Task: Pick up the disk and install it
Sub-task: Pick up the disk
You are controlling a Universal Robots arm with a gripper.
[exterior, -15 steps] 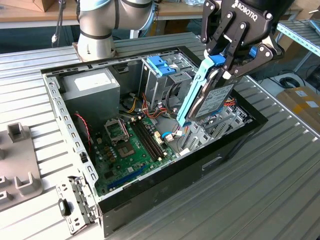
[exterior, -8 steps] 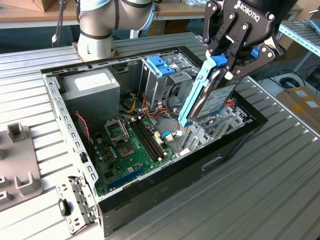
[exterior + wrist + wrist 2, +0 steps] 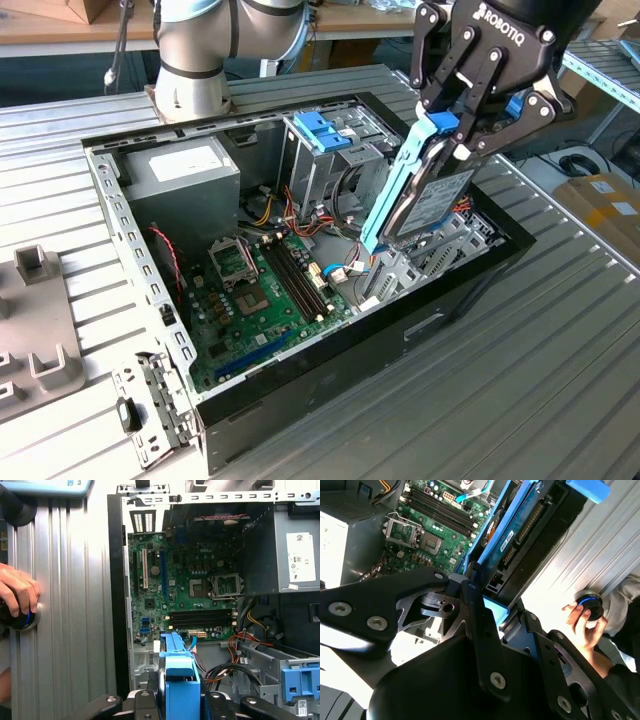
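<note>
Disk: the disk (image 3: 437, 195) sits around 2 o'clock in the exterior view. It's steeply tilted over the open computer case (image 3: 112, 205), with its lower end dipping toward the drive bay (image 3: 425, 262). Can't tell if it's touching yet.
Gripper: the gripper (image 3: 455, 135) has its jaws clamped on the upper end of the blue carrier frame (image 3: 393, 195).
Neighbours: the motherboard (image 3: 265, 290) is at 8 o'clock from the disk, and loose cables (image 3: 340, 268) lie just beside the bay.
Doing it well: probably line the frame edges up with the bay rails, keep the cables clear, and don't force it.
Bystander: a person's hand (image 3: 17, 592) rests on a round black knob (image 3: 22, 622), well apart from the case.
</note>
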